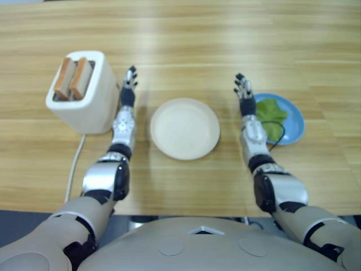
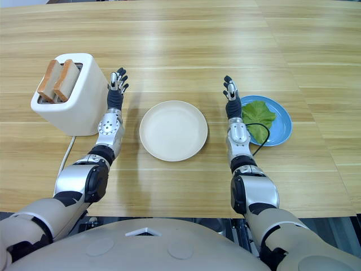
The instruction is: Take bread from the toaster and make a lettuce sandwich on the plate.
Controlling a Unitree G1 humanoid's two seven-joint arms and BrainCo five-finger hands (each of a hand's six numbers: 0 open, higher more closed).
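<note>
Two toasted brown bread slices (image 2: 58, 79) stand on edge in the slots of a cream-white, rounded box toaster (image 2: 79, 113). They are side by side, with their top crusts above the slots. Each slice's long axis runs away from the robot and leans slightly toward the right, with the broad faces turned left and right. The toaster lies just left of the left hand's fingers (image 2: 118, 78), with a narrow strip of table between them, and the bread sits about level with those fingertips. The left hand (image 2: 117, 84) is stretched flat over the light wooden table (image 2: 180, 39), its fingers straight, a little spread and holding nothing. The right hand (image 2: 229, 93) lies the same way, fingers extended, slightly apart and empty. A round cream plate (image 2: 174, 130), bare, sits between the two hands, nearer the robot than either set of fingertips. Just right of the right hand's fingers, a round blue plate (image 2: 285, 121) carries a green lettuce leaf (image 2: 258, 113), close beside the wrist. The right eye view shows more plainly a thin black cable (image 2: 260, 125) looping over the lettuce. The right eye view brings the toaster's white cord (image 1: 75, 164) closer to the left forearm.
</note>
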